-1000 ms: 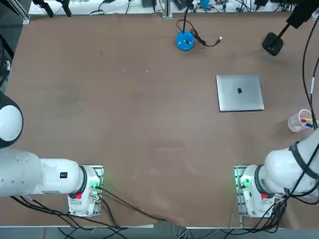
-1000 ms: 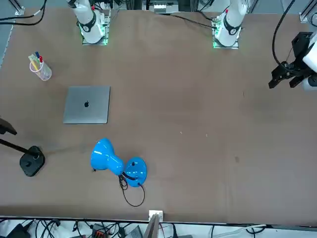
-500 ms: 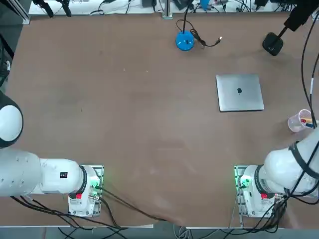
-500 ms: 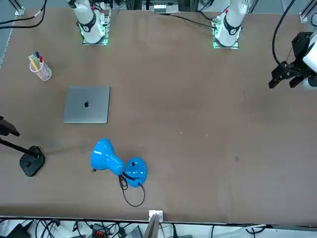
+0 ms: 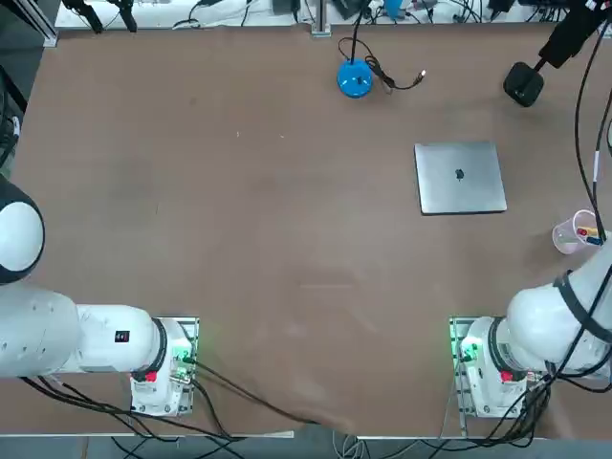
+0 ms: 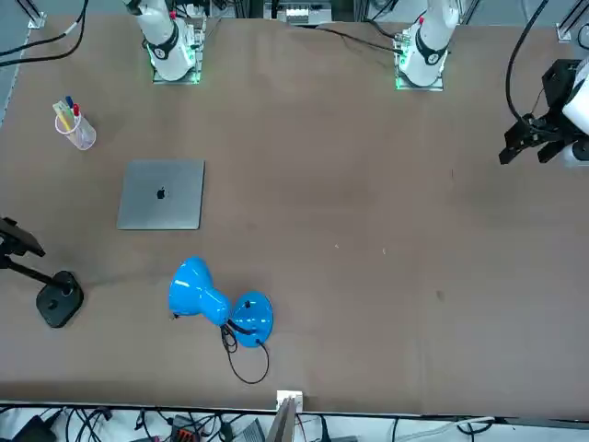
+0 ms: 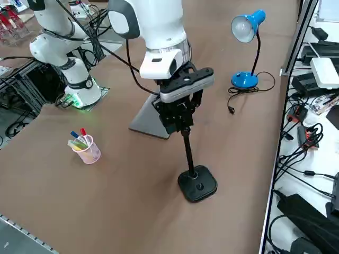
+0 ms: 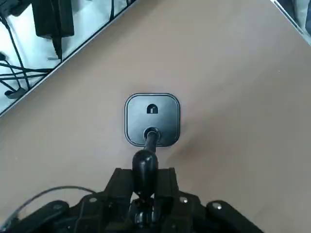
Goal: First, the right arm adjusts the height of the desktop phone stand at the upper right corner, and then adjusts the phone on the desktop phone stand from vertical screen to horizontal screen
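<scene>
Upper end of the phone stand [image 7: 197, 183] hidden behind the jaws [image 7: 184, 126].

- Desktop phone stand [image 7: 197, 185]: black; flat, rounded-square base lying flush on the table's [image 5: 287, 239] far right area; a thin pole rises from the base to a glossy, bulbous black joint.
- Right arm [image 7: 161, 24]: glossy white with grey rings and trailing black cables, reaching down over the stand's upper part.

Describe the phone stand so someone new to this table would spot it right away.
On the brown table, look past the silver laptop toward the far right corner. The stand is there, under the right end effector. Its black, rounded-square base sets it apart from the blue lamp, whose base is round.
</scene>
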You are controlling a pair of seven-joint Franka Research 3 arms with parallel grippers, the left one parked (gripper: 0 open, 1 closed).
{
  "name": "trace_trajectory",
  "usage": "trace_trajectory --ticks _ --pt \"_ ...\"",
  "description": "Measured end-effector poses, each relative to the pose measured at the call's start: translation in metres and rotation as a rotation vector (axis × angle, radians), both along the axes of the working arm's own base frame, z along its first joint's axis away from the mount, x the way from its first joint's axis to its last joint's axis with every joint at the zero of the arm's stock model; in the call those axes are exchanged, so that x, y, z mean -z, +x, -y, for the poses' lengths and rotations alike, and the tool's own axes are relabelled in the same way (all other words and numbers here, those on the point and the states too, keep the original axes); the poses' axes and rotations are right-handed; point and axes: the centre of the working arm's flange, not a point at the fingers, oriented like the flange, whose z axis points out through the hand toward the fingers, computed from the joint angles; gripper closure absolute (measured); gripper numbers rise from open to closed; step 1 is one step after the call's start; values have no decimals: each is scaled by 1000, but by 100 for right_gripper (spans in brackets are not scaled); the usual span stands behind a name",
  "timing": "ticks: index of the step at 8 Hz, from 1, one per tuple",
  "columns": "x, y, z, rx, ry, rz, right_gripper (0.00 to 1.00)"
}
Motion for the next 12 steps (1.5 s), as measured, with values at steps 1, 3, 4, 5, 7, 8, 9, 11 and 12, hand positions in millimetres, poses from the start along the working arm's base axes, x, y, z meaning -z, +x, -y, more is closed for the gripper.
trace_trajectory --ticks 1,3,4,5,7,8,9,11,12 --pt "4 1 0 1 1 -2 71" --pt "15 4 1 2 2 -10 72" --pt "22 5 2 3 4 -15 71" --pt "28 7 2 4 5 -20 71" --pt "40 8 3 8 8 -31 71" --pt "46 9 4 9 10 -38 71" --pt "52 10 4 10 12 -43 71" --pt "57 11 6 14 11 -43 71" --pt "59 12 7 15 10 -39 71"
